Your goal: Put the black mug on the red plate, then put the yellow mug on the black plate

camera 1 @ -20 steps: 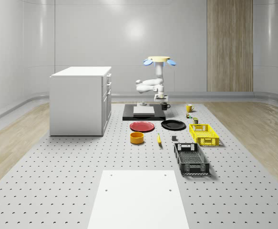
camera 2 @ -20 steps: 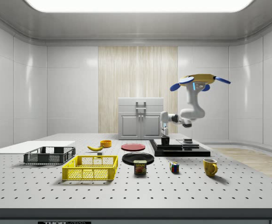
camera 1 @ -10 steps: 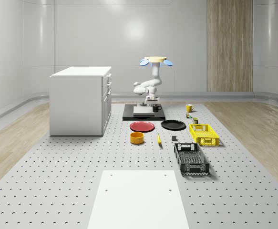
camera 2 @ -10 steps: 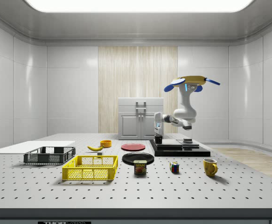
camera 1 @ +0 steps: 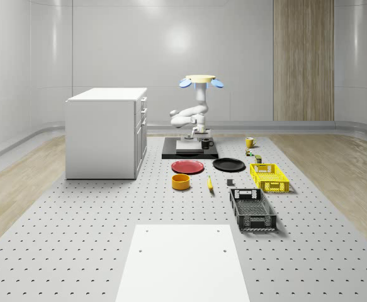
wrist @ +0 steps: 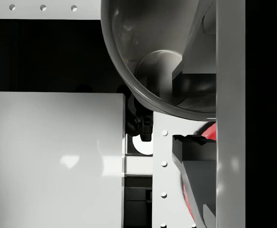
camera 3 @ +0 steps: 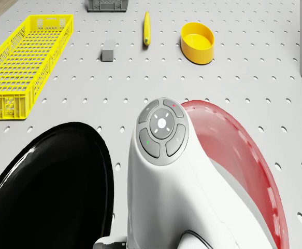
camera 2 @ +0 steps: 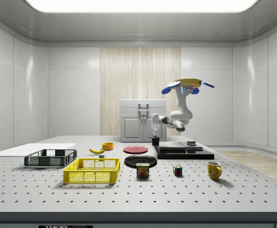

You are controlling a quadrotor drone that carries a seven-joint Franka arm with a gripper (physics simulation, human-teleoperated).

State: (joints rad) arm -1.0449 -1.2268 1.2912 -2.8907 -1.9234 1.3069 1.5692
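Note:
My drone (camera 1: pixel 201 80) hovers over the black launch platform (camera 1: pixel 170 153) at the back of the table. The arm reaches down, and the gripper (camera 1: pixel 202 134) (camera 2: pixel 155 129) (wrist: pixel 195 111) is shut on the rim of the black mug (camera 1: pixel 206 144) (camera 2: pixel 155 141) (wrist: pixel 152 57). The mug hangs just above the table by the platform's edge, short of the red plate (camera 1: pixel 188 167) (camera 2: pixel 135 149) (camera 3: pixel 244 155). The black plate (camera 1: pixel 228 165) (camera 3: pixel 47 181) lies beside the red one. The yellow mug (camera 1: pixel 249 143) (camera 2: pixel 214 169) stands on the table at the whole-scene view's right.
A white cabinet (camera 1: pixel 107 132) stands at the whole-scene view's left. Nearer the front lie a yellow bowl (camera 1: pixel 180 182), a banana (camera 1: pixel 209 183), a yellow crate (camera 1: pixel 269 177), a black crate (camera 1: pixel 252 209) and a white sheet (camera 1: pixel 183 261). A can (camera 2: pixel 142 170) and a cube (camera 2: pixel 177 170) sit near the yellow mug.
The drone and arm have carried the black mug toward the whole-scene view's left, from over the platform toward the red plate. The plates and yellow mug have not moved.

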